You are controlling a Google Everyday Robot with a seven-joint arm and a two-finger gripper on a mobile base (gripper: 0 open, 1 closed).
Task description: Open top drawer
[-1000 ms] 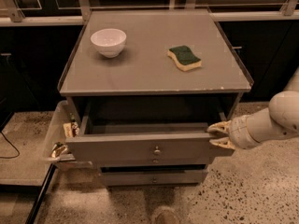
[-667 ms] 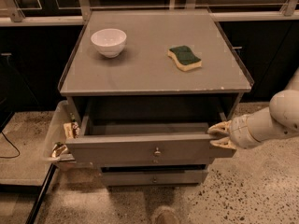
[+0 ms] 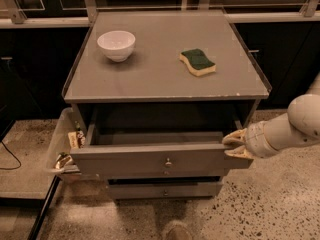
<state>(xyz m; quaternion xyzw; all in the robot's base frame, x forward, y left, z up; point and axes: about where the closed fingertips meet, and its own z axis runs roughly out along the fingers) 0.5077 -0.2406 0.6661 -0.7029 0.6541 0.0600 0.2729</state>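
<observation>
The top drawer (image 3: 150, 159) is a grey flat front with a small round metal knob (image 3: 168, 162) at its centre. It stands pulled out from the grey cabinet, and its plain grey inside shows behind the front. My gripper (image 3: 233, 145) is at the drawer front's right end, with one finger above the top edge and one lower against the front's right end. The white arm reaches in from the right.
A white bowl (image 3: 116, 45) and a green-and-yellow sponge (image 3: 198, 62) lie on the cabinet top (image 3: 165, 79). A lower drawer front (image 3: 165, 190) sits below. A clear bin with small items (image 3: 65, 149) stands at the cabinet's left. Speckled floor lies around.
</observation>
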